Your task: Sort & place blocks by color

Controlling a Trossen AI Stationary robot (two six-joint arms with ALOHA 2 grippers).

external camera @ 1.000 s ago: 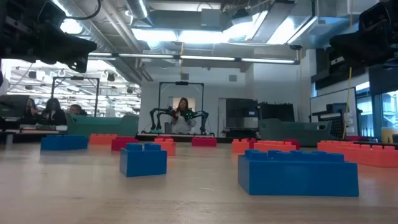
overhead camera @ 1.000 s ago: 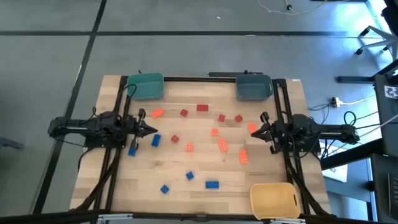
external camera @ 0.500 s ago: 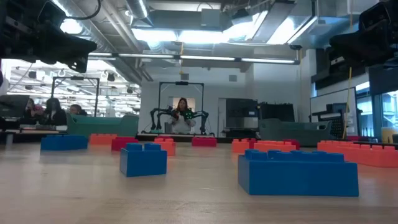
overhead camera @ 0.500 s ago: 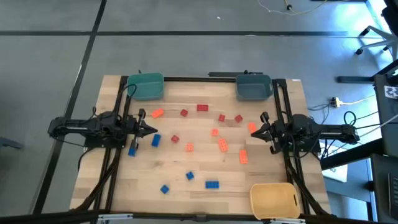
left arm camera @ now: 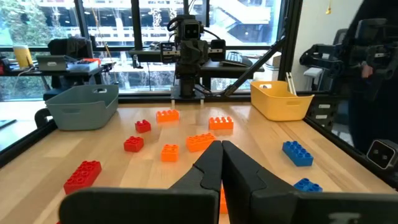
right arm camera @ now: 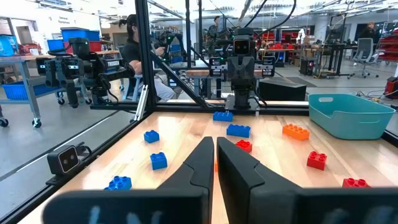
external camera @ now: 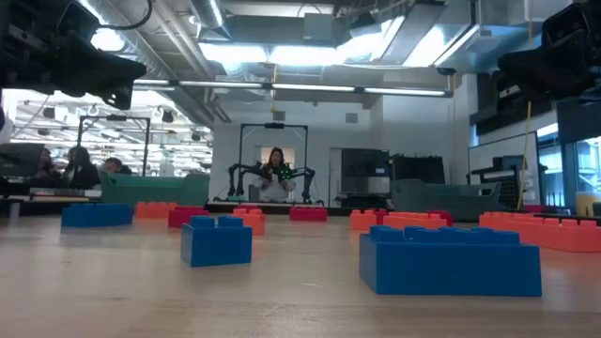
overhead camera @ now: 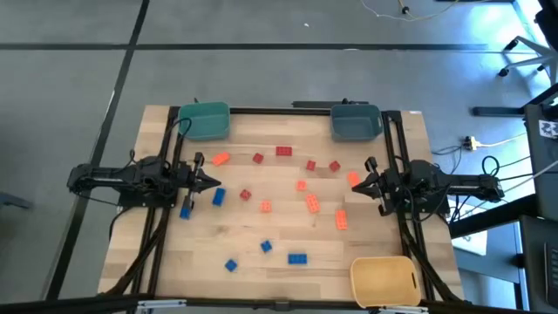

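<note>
From the high view we see the counter (overhead camera: 261,262) w/ blocks (overhead camera: 311,204) scattered over its middle: red and orange ones mostly toward the far and right part, blue ones toward the left and near part, none in a bin. The teal bin (overhead camera: 205,120) sits at the far-left corner, the grey-blue bin (overhead camera: 356,121) at the far-right, the yellow bin (overhead camera: 384,279) at the near-right corner, touching the near edge. The left tool (overhead camera: 214,182) hangs at the left edge, tips pressed together, a blue block (overhead camera: 218,197) just beside it; the right tool (overhead camera: 357,185) waits at the right edge, fingers pressed together, an orange block (overhead camera: 353,179) just beside its tip. Bare wood lies along the near-left strip btwn blue blocks and edge. Low view: two blue blocks (external camera: 217,240) stand nearest, bare counter in front; red and orange rows farther back, a person (external camera: 276,175) beyond the far edge. Left wrist view: left tool fingers (left arm camera: 208,165) closed, nothing held, open wood ahead up to orange blocks (left arm camera: 199,141). Right wrist view: right tool fingers (right arm camera: 200,163) together, empty; blue blocks (right arm camera: 158,160) sit near the railed side, clear lane ahead.
</note>
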